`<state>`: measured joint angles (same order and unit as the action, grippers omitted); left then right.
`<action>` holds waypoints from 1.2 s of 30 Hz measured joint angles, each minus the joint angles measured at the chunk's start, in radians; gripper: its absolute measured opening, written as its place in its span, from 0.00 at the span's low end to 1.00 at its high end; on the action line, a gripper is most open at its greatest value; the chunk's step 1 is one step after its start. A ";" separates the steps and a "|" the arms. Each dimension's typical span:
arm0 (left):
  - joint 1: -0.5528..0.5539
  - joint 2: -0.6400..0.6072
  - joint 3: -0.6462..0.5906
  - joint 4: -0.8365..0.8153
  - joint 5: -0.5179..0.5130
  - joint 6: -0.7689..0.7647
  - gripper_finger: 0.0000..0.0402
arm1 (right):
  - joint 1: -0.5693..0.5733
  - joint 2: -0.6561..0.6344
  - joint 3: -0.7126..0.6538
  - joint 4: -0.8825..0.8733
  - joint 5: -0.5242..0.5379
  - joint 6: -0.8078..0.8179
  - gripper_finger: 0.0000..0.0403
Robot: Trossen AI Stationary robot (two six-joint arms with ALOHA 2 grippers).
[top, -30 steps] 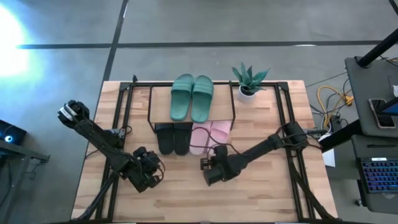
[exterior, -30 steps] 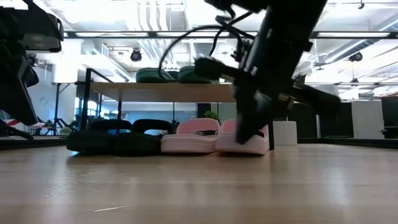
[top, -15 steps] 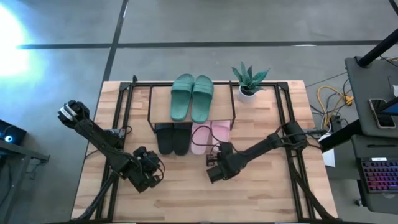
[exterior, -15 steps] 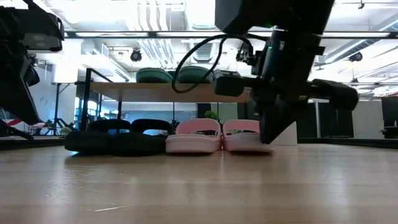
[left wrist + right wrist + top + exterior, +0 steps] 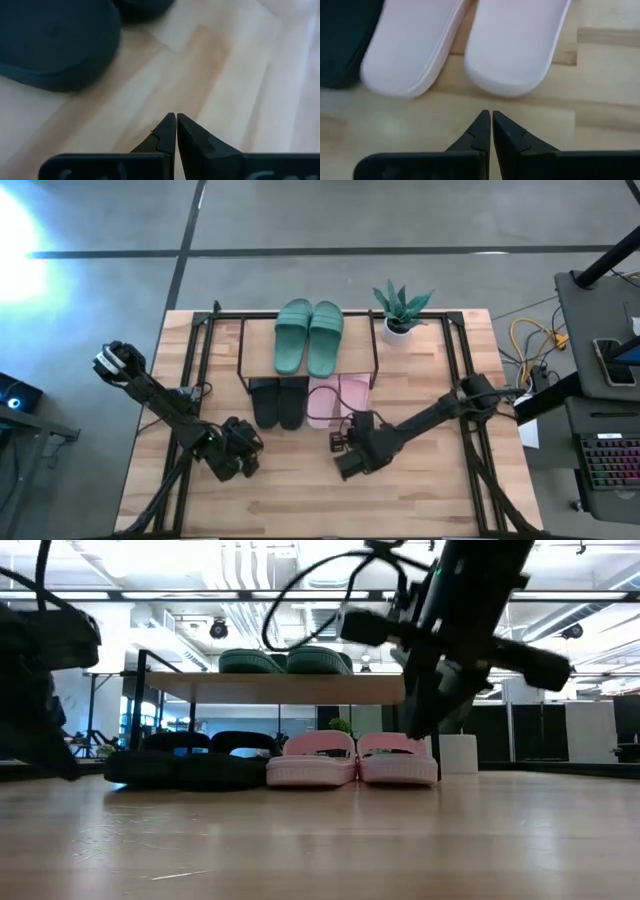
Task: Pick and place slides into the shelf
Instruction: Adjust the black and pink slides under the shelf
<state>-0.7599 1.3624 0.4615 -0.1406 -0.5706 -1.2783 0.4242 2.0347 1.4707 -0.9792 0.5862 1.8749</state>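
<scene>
You'll find no readable brand or label on any of the slides; the only marks are faint, illegible ones on the dark bar across the bottom of each wrist view.

Your right gripper [image 5: 345, 458] sits lower centre in the high view, just below the pink pair [image 5: 337, 401] and not touching it. In the right wrist view its jaws are closed tip to tip with nothing between them, and the two rounded pink heels [image 5: 512, 45] lie just ahead of the tips, the right-hand one nearest.

Your left gripper [image 5: 238, 464] is at the lower left of the high view, below the black pair [image 5: 279, 402] and apart from it. Its jaws are likewise pressed together and empty — bare worktop [image 5: 240, 80] under them, a black slide's edge [image 5: 52, 42] in the upper left of that view.

The shelf [image 5: 308, 340] stands at upper centre. The green pair [image 5: 309, 335] lies side by side on its top board; the black and pink pairs sit in a row beneath it on the worktop, heels poking out toward the grippers. In the low view they line up black, black, pink, pink from left to right under the board [image 5: 270, 688].

A potted plant [image 5: 401, 309] stands just right of the shelf — clear of both arms
</scene>
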 joint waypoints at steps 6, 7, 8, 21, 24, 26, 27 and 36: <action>0.034 0.000 -0.056 -0.012 -0.088 -0.104 0.00 | 0.027 -0.002 0.006 -0.008 0.000 0.006 0.03; 0.045 0.000 -0.060 -0.012 -0.089 -0.104 0.00 | 0.030 -0.002 0.005 -0.009 0.000 0.006 0.03; 0.056 0.000 -0.063 -0.016 -0.090 -0.104 0.00 | 0.034 -0.002 0.004 -0.009 -0.001 0.005 0.03; 0.230 -0.007 -0.091 -0.046 -0.094 -0.019 0.00 | 0.052 -0.002 -0.001 -0.012 -0.009 0.001 0.03; 0.230 -0.006 -0.081 -0.063 -0.108 -0.016 0.00 | 0.058 -0.002 -0.001 -0.011 0.002 0.000 0.03; 0.227 -0.006 -0.066 -0.072 -0.131 -0.015 0.00 | 0.065 -0.002 -0.002 0.003 0.010 -0.003 0.03; 0.224 -0.008 -0.051 -0.068 -0.136 0.002 0.00 | 0.068 -0.002 -0.002 0.021 0.009 -0.009 0.03; 0.138 -0.040 0.080 -0.086 -0.011 0.212 0.00 | 0.056 0.027 -0.003 0.424 -0.044 -0.200 0.03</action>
<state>-0.6218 1.3221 0.5418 -0.2268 -0.5812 -1.0667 0.4804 2.0618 1.4681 -0.5549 0.5426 1.6749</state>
